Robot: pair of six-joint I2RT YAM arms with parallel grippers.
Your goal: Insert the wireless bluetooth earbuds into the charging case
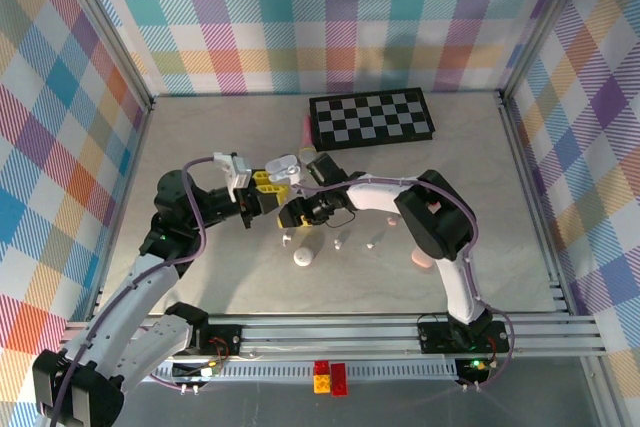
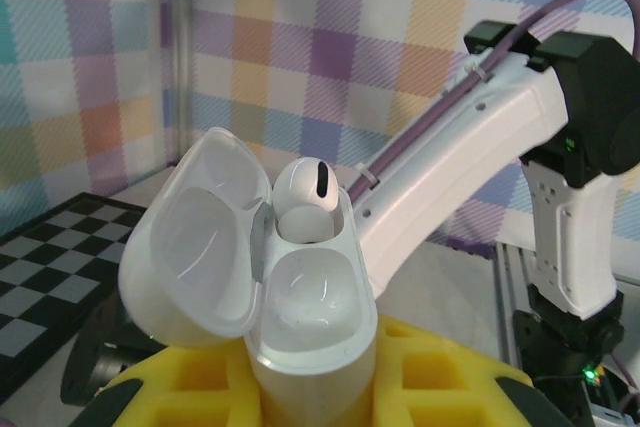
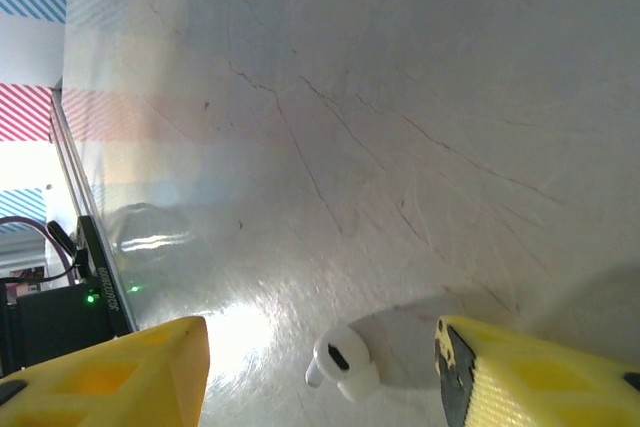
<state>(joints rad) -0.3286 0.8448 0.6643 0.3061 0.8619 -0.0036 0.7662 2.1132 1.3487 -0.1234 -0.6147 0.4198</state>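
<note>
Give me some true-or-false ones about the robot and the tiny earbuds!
1. The left fingers hold a white case with its lid open. True.
2. Two earbuds sit in that case. False: there is just one seated earbud, and the other slot is empty.
3. The right fingers squeeze an earbud. False: they stand open, with a loose earbud lying on the table between them.
4. A checkerboard lies at the far side of the table. True.
</note>
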